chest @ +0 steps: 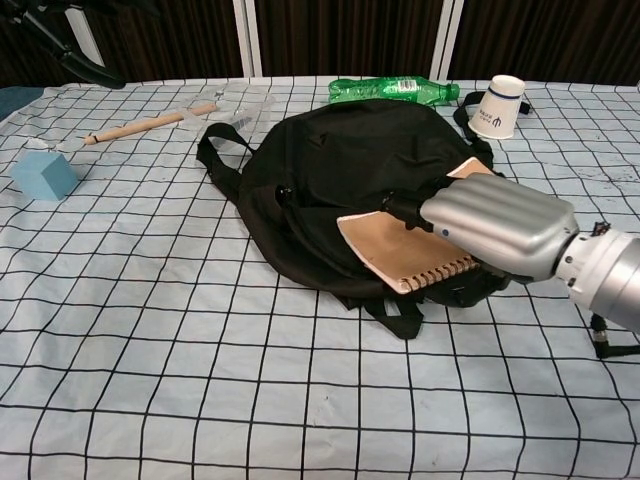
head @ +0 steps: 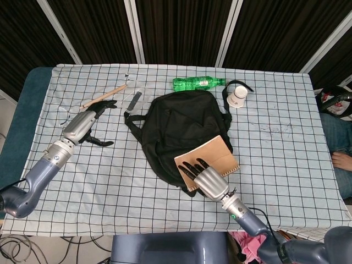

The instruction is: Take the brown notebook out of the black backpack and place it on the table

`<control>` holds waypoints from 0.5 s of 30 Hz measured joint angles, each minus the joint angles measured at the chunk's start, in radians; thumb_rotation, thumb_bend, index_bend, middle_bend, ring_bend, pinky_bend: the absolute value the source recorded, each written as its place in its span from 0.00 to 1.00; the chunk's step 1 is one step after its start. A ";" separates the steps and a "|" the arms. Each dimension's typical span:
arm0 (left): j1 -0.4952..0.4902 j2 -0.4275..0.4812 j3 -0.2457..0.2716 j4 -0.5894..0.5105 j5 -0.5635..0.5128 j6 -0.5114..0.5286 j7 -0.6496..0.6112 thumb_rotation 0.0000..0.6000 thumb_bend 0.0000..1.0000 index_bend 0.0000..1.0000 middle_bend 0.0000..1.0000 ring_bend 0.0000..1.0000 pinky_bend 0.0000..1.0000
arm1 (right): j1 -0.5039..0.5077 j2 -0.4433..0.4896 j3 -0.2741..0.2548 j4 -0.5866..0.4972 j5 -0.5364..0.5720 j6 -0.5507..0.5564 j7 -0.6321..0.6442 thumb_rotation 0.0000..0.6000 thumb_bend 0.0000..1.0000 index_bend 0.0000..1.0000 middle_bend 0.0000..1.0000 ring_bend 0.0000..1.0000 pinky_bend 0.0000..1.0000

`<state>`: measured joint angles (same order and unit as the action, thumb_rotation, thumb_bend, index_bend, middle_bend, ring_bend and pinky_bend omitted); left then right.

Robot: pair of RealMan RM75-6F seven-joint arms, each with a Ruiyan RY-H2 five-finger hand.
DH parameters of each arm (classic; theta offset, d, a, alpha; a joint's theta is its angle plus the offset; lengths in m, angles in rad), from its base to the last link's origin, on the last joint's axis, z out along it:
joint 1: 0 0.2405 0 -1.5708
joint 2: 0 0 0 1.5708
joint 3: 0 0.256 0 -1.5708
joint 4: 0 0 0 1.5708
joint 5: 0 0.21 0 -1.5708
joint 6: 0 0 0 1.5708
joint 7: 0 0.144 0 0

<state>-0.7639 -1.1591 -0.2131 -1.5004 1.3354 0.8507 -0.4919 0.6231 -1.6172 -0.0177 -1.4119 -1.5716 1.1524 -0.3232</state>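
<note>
The black backpack (head: 184,126) lies flat in the middle of the checked table (head: 286,165). The brown spiral notebook (head: 212,157) lies tilted across the bag's near right edge, partly over the cloth. My right hand (head: 208,180) rests open on its near end, dark fingers spread on the cover. In the chest view the notebook (chest: 395,250) sticks out to the left from under the right hand (chest: 495,228), above the bag (chest: 340,165). My left hand (head: 85,122) hovers open over the table, left of the bag and apart from it; the chest view shows only its dark fingers (chest: 85,65).
A green bottle (head: 198,83) and a paper cup (head: 237,98) are behind the bag. A wooden stick (head: 104,95) and a flat dark tool (head: 135,102) lie at the back left. A blue cube (chest: 42,175) sits under the left arm.
</note>
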 measured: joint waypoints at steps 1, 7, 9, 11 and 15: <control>0.000 0.001 0.001 -0.002 0.001 0.000 0.004 1.00 0.03 0.08 0.16 0.00 0.00 | -0.005 0.015 0.000 -0.013 0.004 -0.001 -0.008 1.00 0.27 0.00 0.05 0.24 0.14; 0.012 0.014 0.007 -0.014 0.012 0.031 0.060 1.00 0.03 0.08 0.15 0.00 0.00 | -0.043 0.117 0.032 -0.061 0.053 0.034 -0.015 1.00 0.24 0.00 0.03 0.23 0.13; 0.019 0.021 0.012 -0.023 0.016 0.046 0.096 1.00 0.03 0.08 0.15 0.00 0.00 | -0.057 0.158 0.053 -0.072 0.084 0.047 0.001 1.00 0.24 0.00 0.02 0.23 0.13; 0.028 0.030 0.017 -0.034 0.020 0.062 0.134 1.00 0.03 0.08 0.15 0.00 0.00 | -0.070 0.196 0.073 -0.070 0.111 0.062 0.009 1.00 0.24 0.00 0.02 0.23 0.13; 0.057 0.047 0.031 -0.065 0.023 0.115 0.241 1.00 0.03 0.08 0.15 0.00 0.00 | -0.107 0.279 0.118 -0.024 0.187 0.097 0.013 1.00 0.24 0.00 0.03 0.23 0.13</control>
<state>-0.7071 -1.1124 -0.1817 -1.5652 1.3582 0.9652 -0.2511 0.5164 -1.3387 0.1003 -1.4359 -1.3850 1.2489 -0.3106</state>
